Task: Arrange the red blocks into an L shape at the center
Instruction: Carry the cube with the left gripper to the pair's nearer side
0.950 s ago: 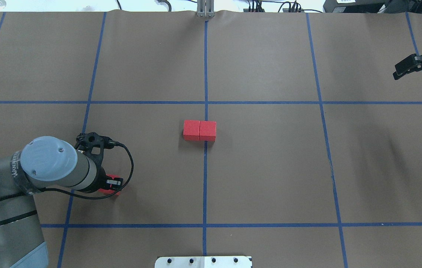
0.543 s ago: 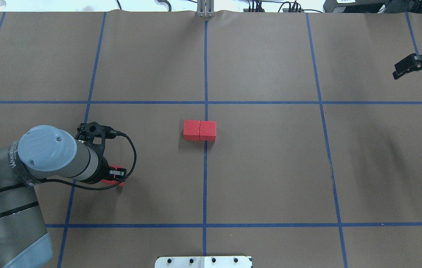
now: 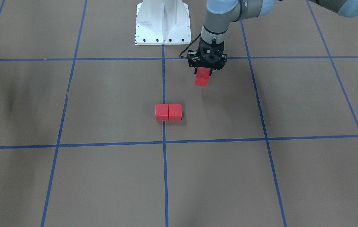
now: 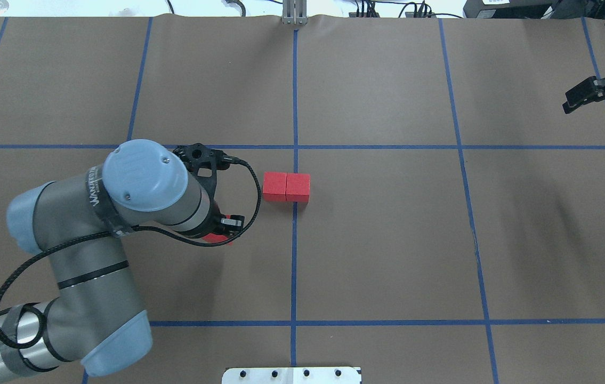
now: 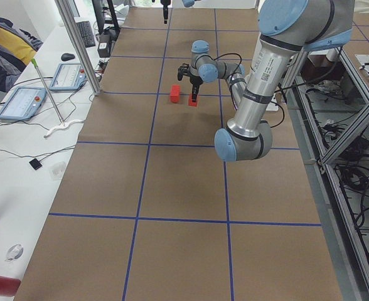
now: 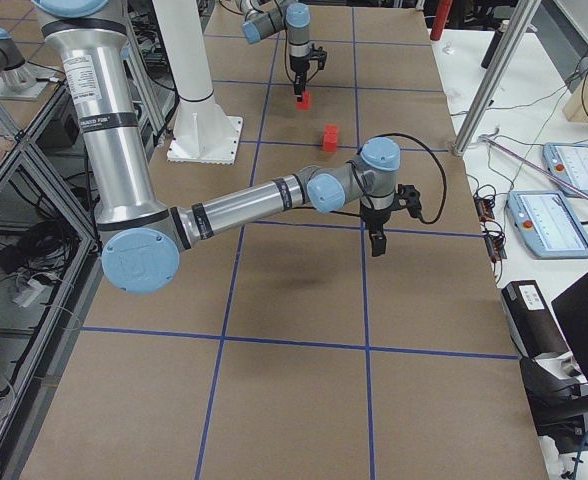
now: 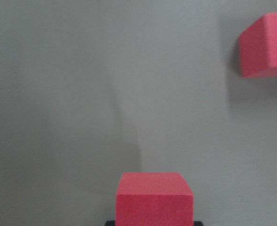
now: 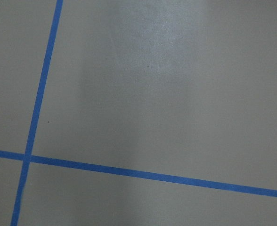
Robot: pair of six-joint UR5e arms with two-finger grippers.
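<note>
**Watch the pair as the third block is coming in**

Nearest the robot, your left gripper (image 3: 202, 75) is clamping its fingers on the third red block (image 3: 201, 81). It is seemingly carrying the block clear of the floor, on the robot's left of the middle tape line (image 3: 165, 176). The fingers look to be biting only the upper part, so the cube may be twisting as it lands. Farther out, the two other red blocks (image 3: 168, 112) are sitting touching, side by side across that line. Coming in low or skewed, you are risking shoving them apart or off centre, or making a straight row instead of an L. Far out on the robot's right, the right gripper (image 4: 579, 98) is hanging idle, and I cannot tell how its fingers stand.
</note>
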